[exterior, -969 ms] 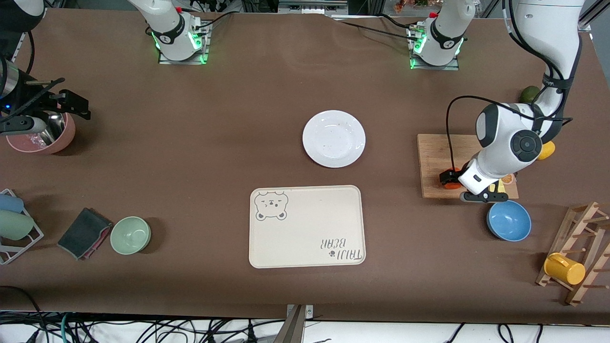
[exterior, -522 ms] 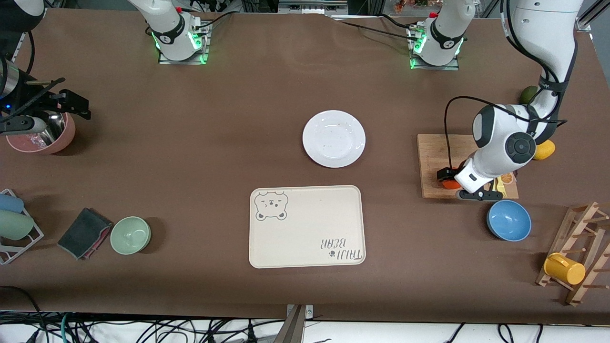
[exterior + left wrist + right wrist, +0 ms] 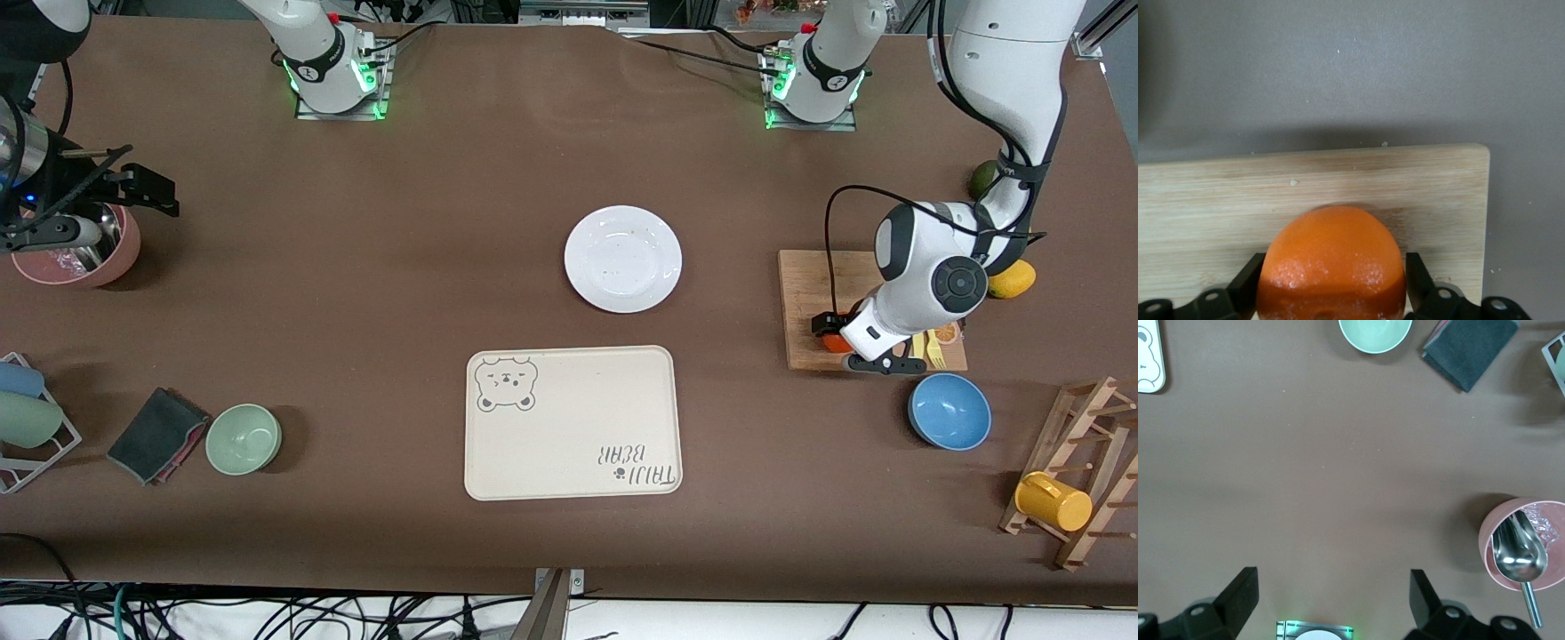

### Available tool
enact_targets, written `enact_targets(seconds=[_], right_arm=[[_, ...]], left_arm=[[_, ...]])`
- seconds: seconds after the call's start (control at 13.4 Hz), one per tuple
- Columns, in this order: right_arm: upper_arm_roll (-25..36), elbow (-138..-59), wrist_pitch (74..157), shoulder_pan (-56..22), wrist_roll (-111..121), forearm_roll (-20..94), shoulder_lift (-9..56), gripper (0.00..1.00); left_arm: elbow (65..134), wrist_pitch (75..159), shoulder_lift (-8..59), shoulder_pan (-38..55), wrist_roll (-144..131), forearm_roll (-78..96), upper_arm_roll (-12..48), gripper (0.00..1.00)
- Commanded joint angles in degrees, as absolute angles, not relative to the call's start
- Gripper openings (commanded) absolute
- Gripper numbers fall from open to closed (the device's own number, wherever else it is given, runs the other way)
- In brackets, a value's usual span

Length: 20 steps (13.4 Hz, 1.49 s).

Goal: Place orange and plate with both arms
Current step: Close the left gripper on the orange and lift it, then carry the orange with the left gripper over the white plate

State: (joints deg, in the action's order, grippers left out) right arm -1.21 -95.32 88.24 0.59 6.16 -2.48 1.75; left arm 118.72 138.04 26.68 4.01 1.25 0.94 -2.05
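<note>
R gripper [image 3: 133,191] waits w/ jaws wide apart, empty, above the pink cup [image 3: 76,249]; position shifted only slightly vs 1 s ago. Plate [image 3: 622,259] unmoved at mid-surface, just above the bear tray [image 3: 573,423] in the front view. L gripper [image 3: 831,336] starts to close around the orange [image 3: 1332,263] over the cutting board [image 3: 811,302]; wrist has drifted toward the plate since earlier.

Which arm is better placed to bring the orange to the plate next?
Left. The left pincer is starting to close around the orange over the cutting board. The right pincer waits open near the pink bowl, away from the plate.
</note>
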Motion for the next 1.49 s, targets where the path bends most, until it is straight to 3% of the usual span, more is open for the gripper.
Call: enact_targets(seconds=[0.0, 0.3, 0.6, 0.97, 1.42], right_arm=[[-2.11, -95.18, 87.89, 0.7, 5.8, -1.85, 2.2, 1.0], [-2.11, -95.36, 85.35, -0.18, 6.5, -2.55, 3.34, 1.0], [-2.2, -95.01, 84.37, -0.35, 5.81, -2.37, 3.43, 1.0], [-2.28, -94.83, 84.55, -1.41, 5.62, -2.46, 3.25, 1.0], [-2.2, -94.75, 80.61, -3.96, 5.8, -2.64, 4.83, 1.0]], left_arm=[[117.17, 135.81, 26.63, 3.34, 1.41, 2.2, -1.93, 0.22], [113.39, 129.22, 24.18, 5.45, -2.97, 8.52, 0.34, 0.04], [106.37, 123.49, 24.34, 7.02, -23.4, 7.91, 10.0, 0.04], [98.28, 124.19, 29.69, 19.32, -49.18, 7.91, 10.19, 0.07], [98.26, 126.83, 33.22, 25.12, -58.51, 8.0, 10.37, 0.18]])
